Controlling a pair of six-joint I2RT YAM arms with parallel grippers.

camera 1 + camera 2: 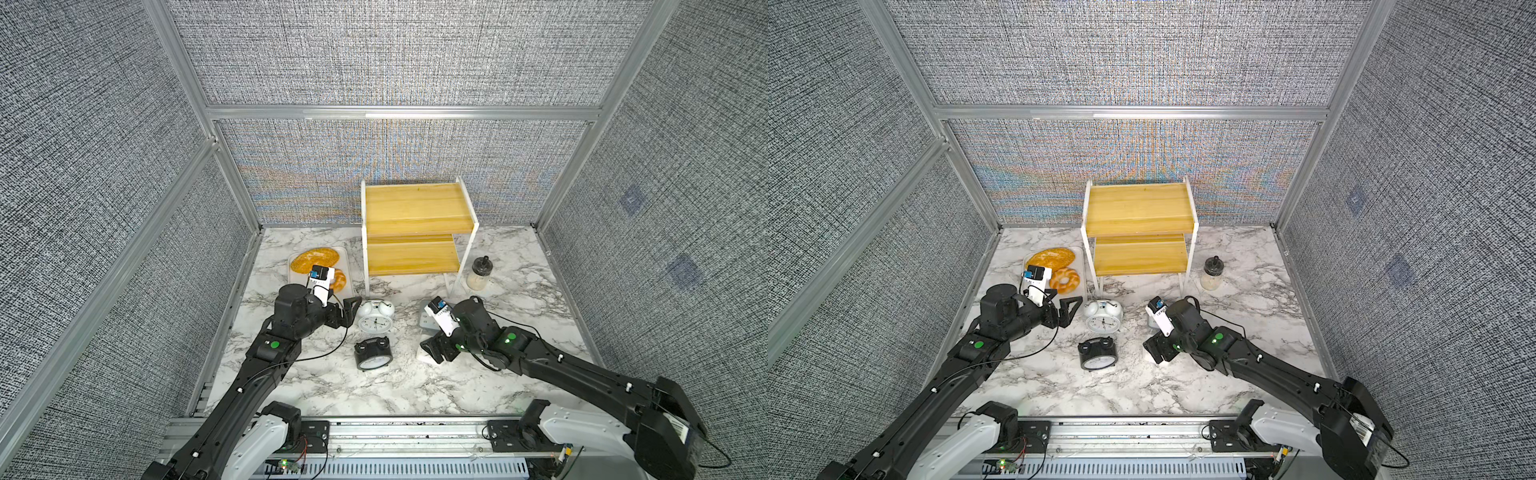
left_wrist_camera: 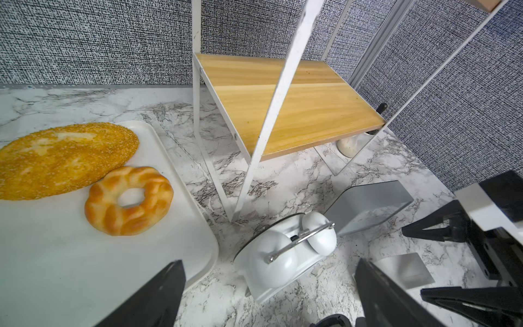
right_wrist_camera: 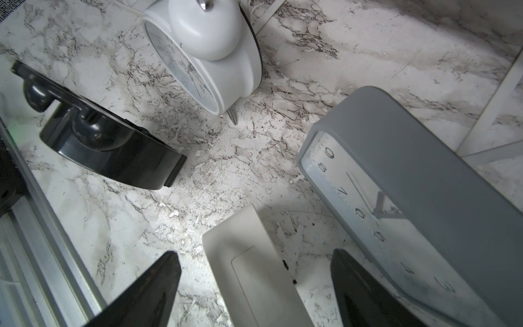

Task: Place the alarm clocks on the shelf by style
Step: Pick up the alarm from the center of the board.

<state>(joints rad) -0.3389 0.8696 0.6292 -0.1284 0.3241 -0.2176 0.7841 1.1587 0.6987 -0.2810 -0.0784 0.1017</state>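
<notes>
Pickup stage: right claw [image 3: 254, 253], jaws apart, straddles small white square clock [image 3: 256, 286]; next it should close, then lift toward shelf [image 1: 417, 205] at twelve o'clock. Left claw [image 1: 347, 313] gapes empty.

Bright, even overhead light; soft shadows on the counter [image 1: 332, 395]; colour moiré on the back wall [image 1: 316, 183]; wide-angle bending at frame edges.

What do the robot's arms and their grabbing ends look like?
The left arm and right arm are black boxy segments on white base shells, each with a round green dot. Black cables loop alongside. The left end effector and right end effector are black, with two triangular fingers; a white camera block with a blue patch sits behind each.
</notes>
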